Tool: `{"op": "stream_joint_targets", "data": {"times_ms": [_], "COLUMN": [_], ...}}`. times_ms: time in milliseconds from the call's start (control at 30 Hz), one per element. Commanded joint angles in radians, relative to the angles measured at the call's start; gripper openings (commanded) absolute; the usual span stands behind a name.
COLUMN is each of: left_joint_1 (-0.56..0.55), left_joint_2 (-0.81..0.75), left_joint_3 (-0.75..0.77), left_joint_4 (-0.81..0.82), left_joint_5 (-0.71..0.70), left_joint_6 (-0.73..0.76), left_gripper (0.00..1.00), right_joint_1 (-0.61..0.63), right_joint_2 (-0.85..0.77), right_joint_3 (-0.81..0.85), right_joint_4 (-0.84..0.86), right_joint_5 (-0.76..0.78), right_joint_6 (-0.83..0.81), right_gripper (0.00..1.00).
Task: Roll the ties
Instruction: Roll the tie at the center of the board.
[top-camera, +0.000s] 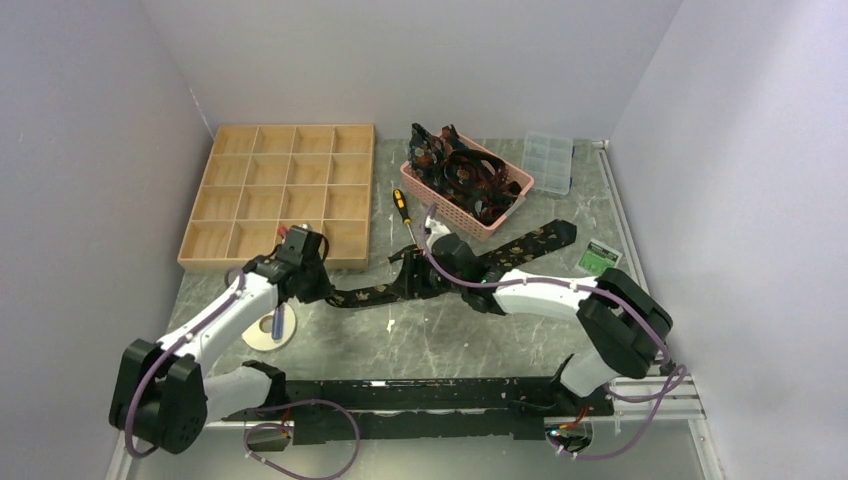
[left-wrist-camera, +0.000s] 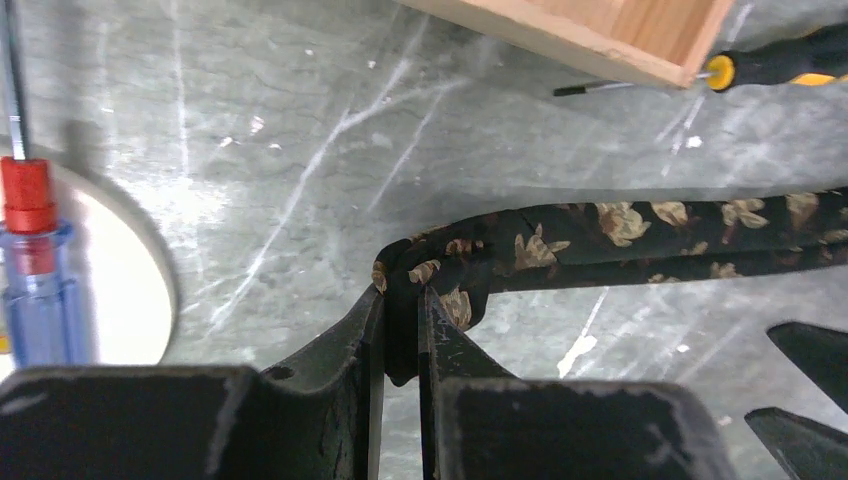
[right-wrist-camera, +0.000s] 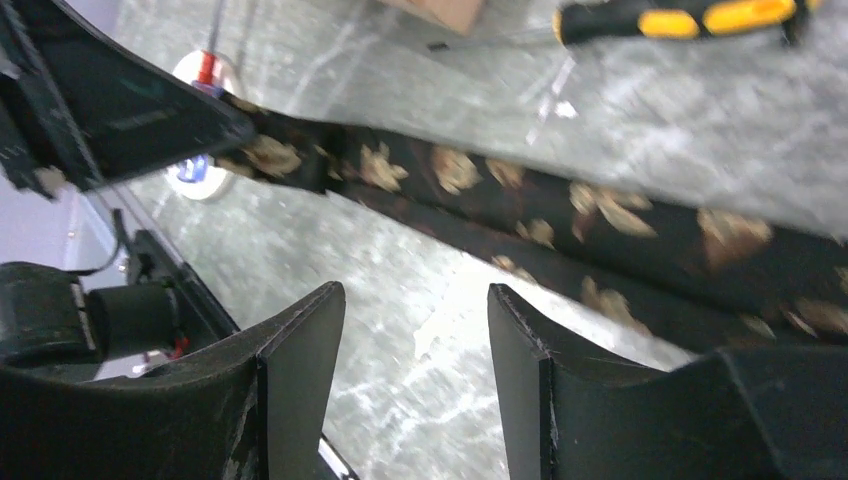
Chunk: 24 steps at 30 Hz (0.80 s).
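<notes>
One tie (top-camera: 530, 243) lay stretched across the counter (top-camera: 450, 340), its folded end clenched in the left gripper (left-wrist-camera: 400, 325). The right gripper (right-wrist-camera: 415, 330) hovered just above that tie, jaws released, grasping nothing. More ties (top-camera: 465, 172) were heaped in one pink basket (top-camera: 518, 180), too tangled to count. Two tools lay nearby: a black-and-yellow-handled screwdriver (top-camera: 403, 208) and a blue-handled screwdriver (left-wrist-camera: 35, 300).

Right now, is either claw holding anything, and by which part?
The left claw pinches the black patterned tie by its folded end. The right claw is open near the tie's middle, holding nothing.
</notes>
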Motion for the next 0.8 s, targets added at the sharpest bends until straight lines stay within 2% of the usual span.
{"op": "stream_joint_targets", "data": {"times_ms": [0, 367, 767], "left_joint_1": [-0.069, -0.249, -0.420], "left_joint_2": [0.088, 0.407, 0.775], "left_joint_3": [0.118, 0.378, 0.714], "left_joint_4": [-0.179, -0.454, -0.725], "left_joint_5": [-0.203, -0.471, -0.630], "left_joint_6": [0.007, -0.089, -0.231], "left_gripper": [0.03, 0.03, 0.03], "right_joint_1": [0.002, 0.002, 0.001], "right_joint_2": [-0.081, -0.311, -0.409], "right_joint_3": [-0.080, -0.230, -0.294], "right_joint_4": [-0.032, -0.130, -0.160], "right_joint_5": [0.088, 0.231, 0.287], "right_joint_6": [-0.011, -0.021, -0.017], "right_gripper": [0.58, 0.58, 0.59]}}
